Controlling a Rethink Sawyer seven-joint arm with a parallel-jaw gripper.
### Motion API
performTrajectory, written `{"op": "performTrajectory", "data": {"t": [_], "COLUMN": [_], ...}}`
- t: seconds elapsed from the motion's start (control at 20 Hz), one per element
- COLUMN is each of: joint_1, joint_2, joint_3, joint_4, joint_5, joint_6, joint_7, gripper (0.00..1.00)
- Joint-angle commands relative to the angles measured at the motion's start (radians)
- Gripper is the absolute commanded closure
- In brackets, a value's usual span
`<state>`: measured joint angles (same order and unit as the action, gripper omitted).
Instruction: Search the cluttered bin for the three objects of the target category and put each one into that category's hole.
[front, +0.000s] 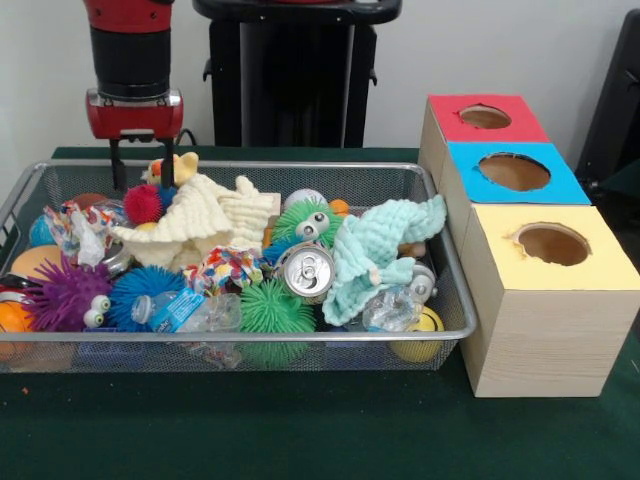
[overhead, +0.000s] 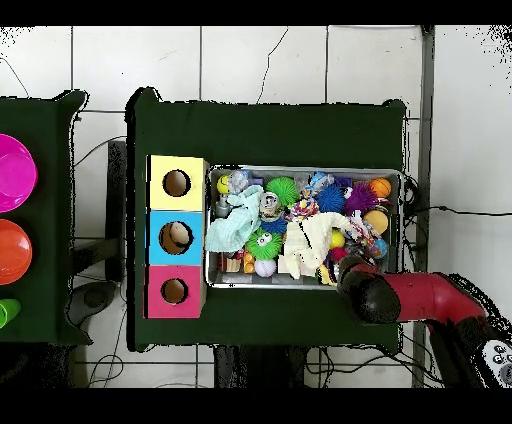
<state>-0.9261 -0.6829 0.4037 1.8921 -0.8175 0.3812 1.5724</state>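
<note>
The two black fingers (front: 120, 165) stand apart with nothing between them, so the gripper (front: 142, 165) is open and empty. It hangs over the back corner of the wire bin (front: 440, 340), just above the rim, with a little yellow plush (front: 180, 166) and a magenta spiky ball (front: 142, 203) right below it

Looks to me like we're in the search/reach phase, nothing picked yet. The bin is a mess: cream cloth (front: 205, 225) and mint cloth (front: 375, 250) draped over stuff, a crushed can (front: 305, 271) facing up in the middle, a plastic bottle (front: 190, 312), plus green (front: 275, 310), blue (front: 140, 290) and purple (front: 65, 295) spiky balls

The holes sit in a row of boxes beside the bin: red (front: 485, 117), blue (front: 514, 171), yellow (front: 552, 243). From overhead something pale seems to sit inside the blue one (overhead: 176, 238), can't tell what

No idea which category is the target. Next move probably needs a straight drop onto whatever's exposed, and the cloths could snag or hide things
</note>
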Motion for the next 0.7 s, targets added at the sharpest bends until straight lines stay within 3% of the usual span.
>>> {"op": "performTrajectory", "data": {"t": [0.05, 0.7], "joint_1": [0.037, 0.049], "joint_2": [0.019, 0.106], "joint_3": [-0.052, -0.152], "joint_4": [0.093, 0.084], "joint_5": [-0.11, -0.182], "joint_6": [-0.093, -0.216], "joint_7": [0.042, 0.075], "gripper": [0.0, 0.0]}}
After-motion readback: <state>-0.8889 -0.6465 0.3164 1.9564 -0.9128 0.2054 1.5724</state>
